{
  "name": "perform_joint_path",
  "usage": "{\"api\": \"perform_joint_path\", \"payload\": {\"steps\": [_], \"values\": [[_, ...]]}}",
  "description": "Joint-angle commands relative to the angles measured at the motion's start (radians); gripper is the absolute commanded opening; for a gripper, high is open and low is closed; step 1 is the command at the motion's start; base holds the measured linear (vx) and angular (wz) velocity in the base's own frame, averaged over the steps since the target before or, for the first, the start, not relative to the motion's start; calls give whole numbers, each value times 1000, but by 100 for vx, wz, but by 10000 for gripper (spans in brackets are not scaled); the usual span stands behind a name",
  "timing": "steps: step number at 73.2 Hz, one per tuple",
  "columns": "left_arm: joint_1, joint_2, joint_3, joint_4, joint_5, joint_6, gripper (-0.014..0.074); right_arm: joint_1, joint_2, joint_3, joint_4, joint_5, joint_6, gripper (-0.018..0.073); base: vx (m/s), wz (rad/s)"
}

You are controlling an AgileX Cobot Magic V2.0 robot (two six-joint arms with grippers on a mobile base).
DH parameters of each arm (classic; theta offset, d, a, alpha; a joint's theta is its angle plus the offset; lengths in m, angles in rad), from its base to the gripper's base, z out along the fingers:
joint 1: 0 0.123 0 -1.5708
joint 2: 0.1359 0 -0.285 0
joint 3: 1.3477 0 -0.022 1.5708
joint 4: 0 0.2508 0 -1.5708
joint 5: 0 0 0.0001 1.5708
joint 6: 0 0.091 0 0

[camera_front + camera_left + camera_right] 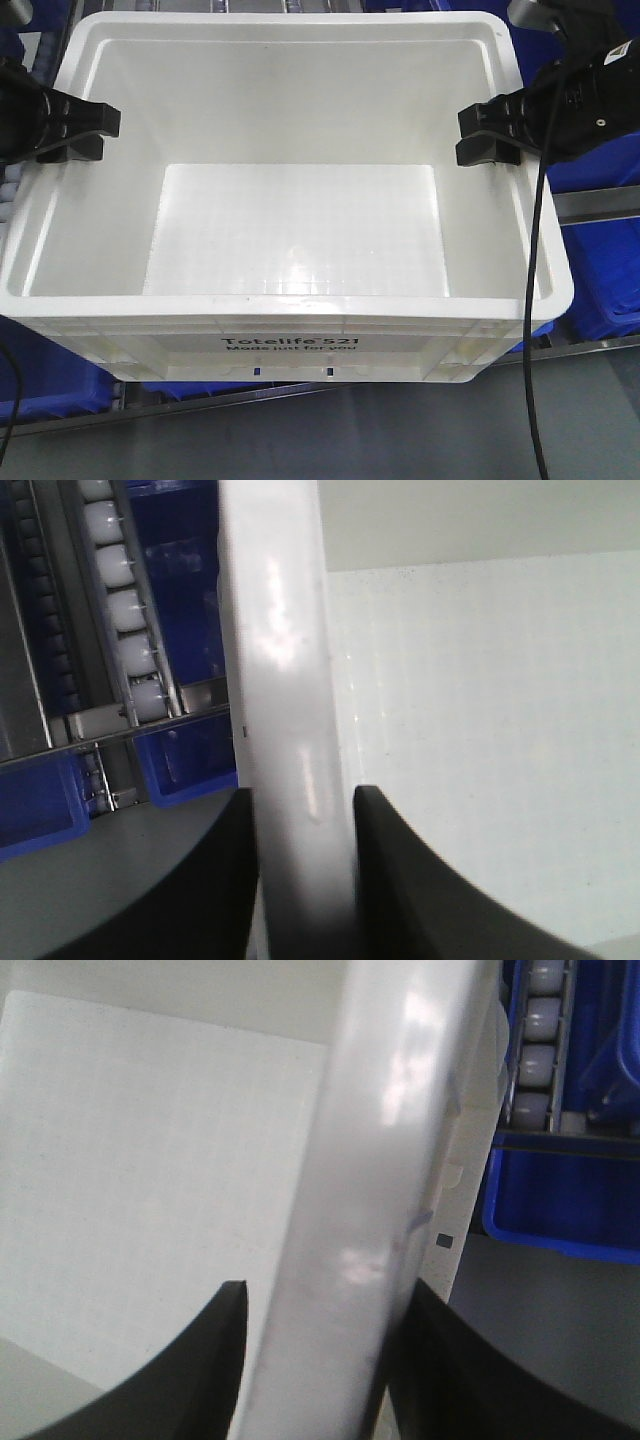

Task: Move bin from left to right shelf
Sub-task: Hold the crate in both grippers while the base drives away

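The bin (pixel 300 215) is a large white empty tote with black "Totelife 521" print on its front wall, and it fills most of the front view. My left gripper (pixel 85 133) is shut on the bin's left rim (pixel 285 680), one finger inside the wall and one outside. My right gripper (pixel 487 135) is shut on the right rim (pixel 380 1160) in the same way. In both wrist views the black fingers (pixel 400 880) (pixel 180 1370) press against the white rim from either side.
Blue bins (pixel 605 260) sit to the right and below left (pixel 50 385) of the white bin. A roller conveyor track (pixel 125 630) runs beside the left rim, another set of rollers (pixel 545 1050) beside the right. A grey shelf rail (pixel 600 203) crosses at right.
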Motion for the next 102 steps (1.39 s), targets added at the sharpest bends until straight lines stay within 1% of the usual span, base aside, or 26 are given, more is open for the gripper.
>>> {"api": "perform_joint_path", "payload": {"steps": [1, 56, 102], "values": [[1, -41, -42, -2, -106, 12, -6, -1, -52, -41, 38, -41, -51, -5, -15, -23], [1, -41, -42, -2, -106, 12, -6, -1, -52, -41, 38, -39, -51, -5, -10, -32], [1, -41, -42, -2, -106, 12, -6, -1, -52, -41, 38, -38, -51, -5, -3, -54]]}}
